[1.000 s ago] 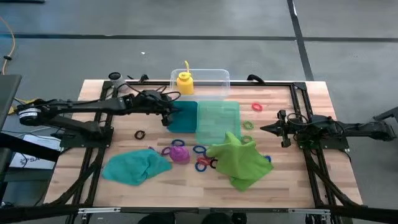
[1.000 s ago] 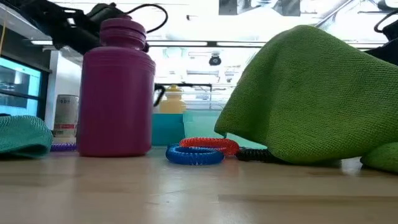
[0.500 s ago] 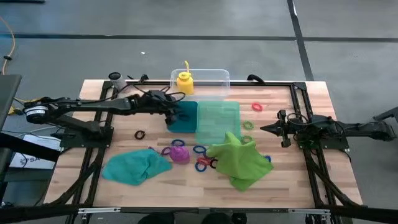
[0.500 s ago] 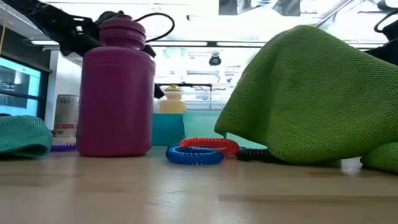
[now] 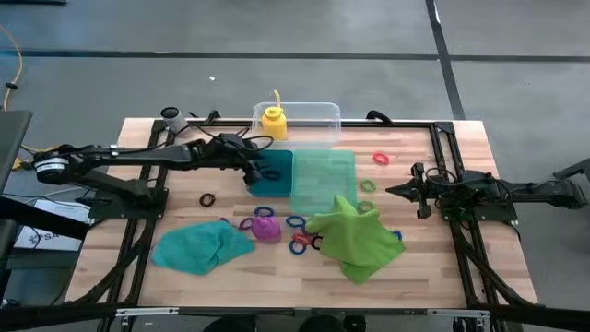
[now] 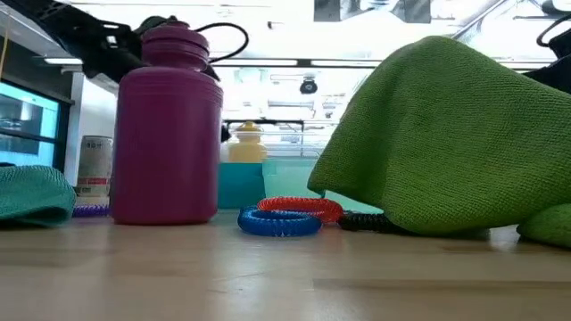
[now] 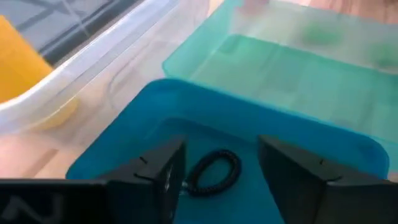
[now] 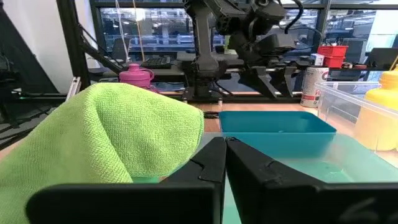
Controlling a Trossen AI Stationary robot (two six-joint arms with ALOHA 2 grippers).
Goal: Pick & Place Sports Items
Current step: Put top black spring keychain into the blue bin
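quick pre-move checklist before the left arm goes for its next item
1. Left gripper open over the blue tray half: ok.
2. Black ring lies free in that half, clear of both fingers: ok.
3. Right gripper shut, parked at the table's right: ok.
4. Next ring on the table, in the open: ok.
5. Purple bottle upright: ok.
6. Rings hidden under the lime cloth: cannot tell.

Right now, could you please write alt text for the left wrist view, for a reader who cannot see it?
The left gripper hangs open over the blue tray compartment, where a black coiled ring lies between its fingers. Beyond it is the paler teal compartment, and beside the tray a clear plastic tub holds a yellow bottle.
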